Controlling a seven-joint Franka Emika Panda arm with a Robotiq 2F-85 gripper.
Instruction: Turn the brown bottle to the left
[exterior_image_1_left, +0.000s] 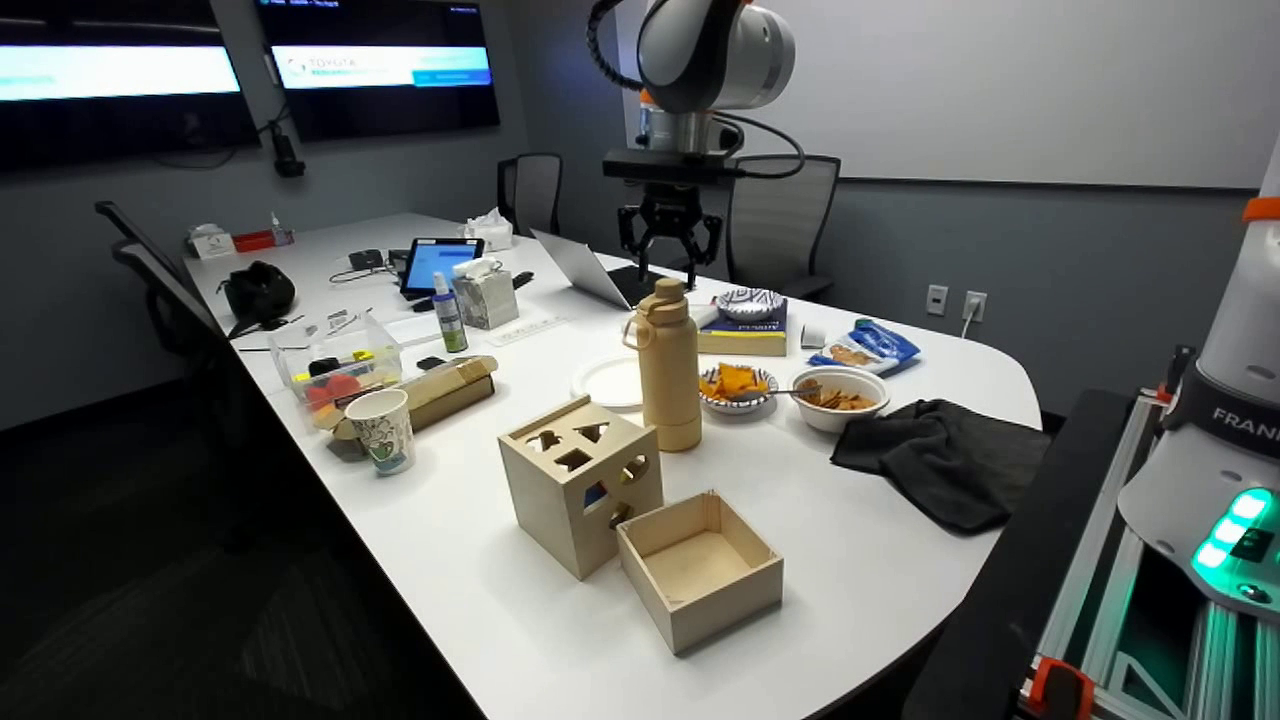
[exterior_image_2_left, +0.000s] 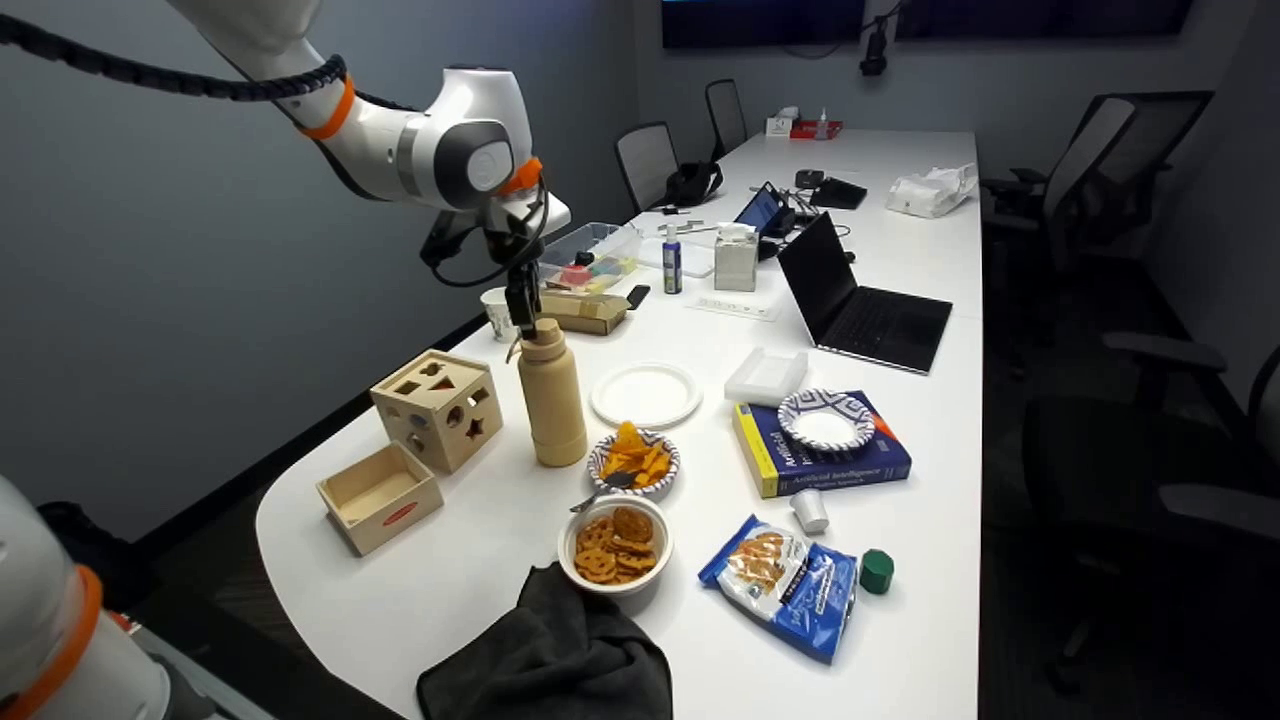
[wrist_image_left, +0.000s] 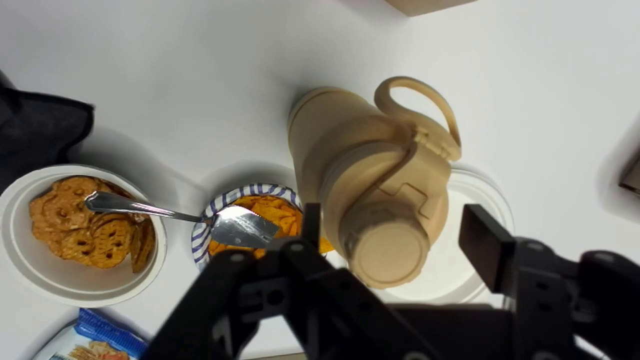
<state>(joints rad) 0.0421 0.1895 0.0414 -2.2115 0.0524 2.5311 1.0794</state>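
Take your brown bottle (exterior_image_2_left: 553, 405) as the hub of the dial in an exterior view, noon at the top, and start far left: there's the open-topped wooden tray (exterior_image_2_left: 420, 505) at eight o'clock. Next in, at nine, you've got the wooden cube (exterior_image_2_left: 450, 445) with its cut-out shapes, near the bottle but apart from it. The paper cup (exterior_image_2_left: 497, 318) stands upright at eleven.

And here you are at the hub! Your gripper (wrist_image_left: 397, 235) hangs at the cap (wrist_image_left: 390, 257), pointing down, its fingers (wrist_image_left: 487, 250) spread well apart. In the wrist view the cap shows between them, white plate (wrist_image_left: 447, 242) visible in the gap towards three o'clock; whether the opposite finger touches the bottle, you can't tell. The bottle stands upright on the table (exterior_image_2_left: 480, 565), and in that wrist view its carry loop (wrist_image_left: 407, 82) points to about one o'clock.

On you go rightwards, back on an exterior dial: dark cloth (exterior_image_2_left: 560, 650) rumpled at six. The bowl of crackers (exterior_image_2_left: 640, 586) sits at five, the striped bowl of orange chips (exterior_image_2_left: 660, 483) just beside it at four, a spoon (wrist_image_left: 240, 227) lying across the pair. Three o'clock, your white plate. Farther out, the blue snack bag (exterior_image_2_left: 780, 585) lies at four, the book (exterior_image_2_left: 880, 460) at three with a patterned bowl (exterior_image_2_left: 822, 430) on top, and the laptop (exterior_image_2_left: 885, 325) between two and three.
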